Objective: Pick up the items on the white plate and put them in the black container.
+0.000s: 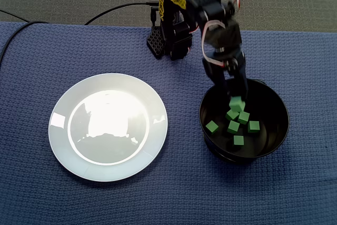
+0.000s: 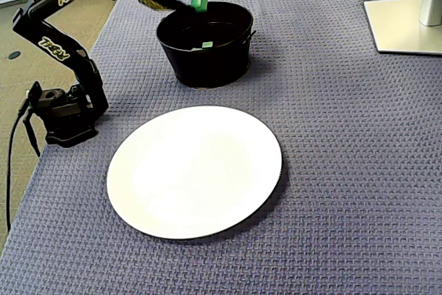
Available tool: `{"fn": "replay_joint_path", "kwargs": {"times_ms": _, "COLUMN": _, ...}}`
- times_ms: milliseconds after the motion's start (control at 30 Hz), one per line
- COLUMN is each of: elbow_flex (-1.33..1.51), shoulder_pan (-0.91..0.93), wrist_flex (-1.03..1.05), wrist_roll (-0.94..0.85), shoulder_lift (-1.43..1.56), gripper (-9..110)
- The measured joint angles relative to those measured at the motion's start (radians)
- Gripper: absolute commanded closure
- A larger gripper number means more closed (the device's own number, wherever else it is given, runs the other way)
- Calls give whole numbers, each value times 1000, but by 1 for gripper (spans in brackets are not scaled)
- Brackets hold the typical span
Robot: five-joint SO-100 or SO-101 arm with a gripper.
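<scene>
Six green cubes (image 1: 233, 127), as near as I can count, lie loose on the floor of the black bowl (image 1: 281, 130). A seventh cube (image 1: 237, 103) is pinched in the gripper (image 1: 236, 100), which hangs over the bowl's near-arm side with its fingers reaching inside the rim. In the other fixed view the jaws stand narrow, closed on that cube (image 2: 200, 1) just above the bowl's edge (image 2: 207, 60), so it is plainly held and not yet dropped.

Beside the bowl the white plate (image 1: 108, 156) sits bare on the blue cloth (image 1: 52, 51); I can see nothing on it from either side (image 2: 195, 170).

To my eye this is the drop-off step, and likely the last one, since the plate has nothing more to give. What the next move calls for is simple: spread the jaws enough to let the cube fall among the others, then lift the fingers straight up so they clear the rim without nudging the bowl.
</scene>
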Motion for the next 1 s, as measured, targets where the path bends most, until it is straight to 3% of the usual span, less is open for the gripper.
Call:
{"fn": "replay_joint_path", "kwargs": {"times_ms": 133, "elbow_flex": 140, "shoulder_pan": -69, "wrist_flex": -89, "wrist_roll": -9, "shoulder_lift": -5, "gripper": 99}}
{"fn": "replay_joint_path", "kwargs": {"times_ms": 200, "elbow_flex": 183, "shoulder_pan": -78, "wrist_flex": -112, "wrist_roll": -11, "shoulder_lift": -5, "gripper": 83}}
{"fn": "replay_joint_path", "kwargs": {"times_ms": 333, "elbow_flex": 201, "shoulder_pan": -87, "wrist_flex": -97, "wrist_roll": -15, "shoulder_lift": -3, "gripper": 65}}
{"fn": "replay_joint_path", "kwargs": {"times_ms": 567, "elbow_flex": -60, "shoulder_pan": -18, "wrist_flex": 261, "wrist_roll": -150, "shoulder_lift": 78, "gripper": 80}}
{"fn": "replay_joint_path", "kwargs": {"times_ms": 733, "elbow_flex": -290, "shoulder_pan": 143, "wrist_flex": 414, "wrist_roll": -417, "shoulder_lift": 295, "gripper": 89}}
{"fn": "replay_joint_path", "kwargs": {"times_ms": 900, "elbow_flex": -268, "shoulder_pan": 281, "wrist_flex": 482, "wrist_roll": -752, "shoulder_lift": 531, "gripper": 101}}
{"fn": "replay_joint_path", "kwargs": {"times_ms": 1000, "elbow_flex": -98, "shoulder_pan": 354, "wrist_flex": 446, "wrist_roll": -891, "shoulder_lift": 675, "gripper": 101}}
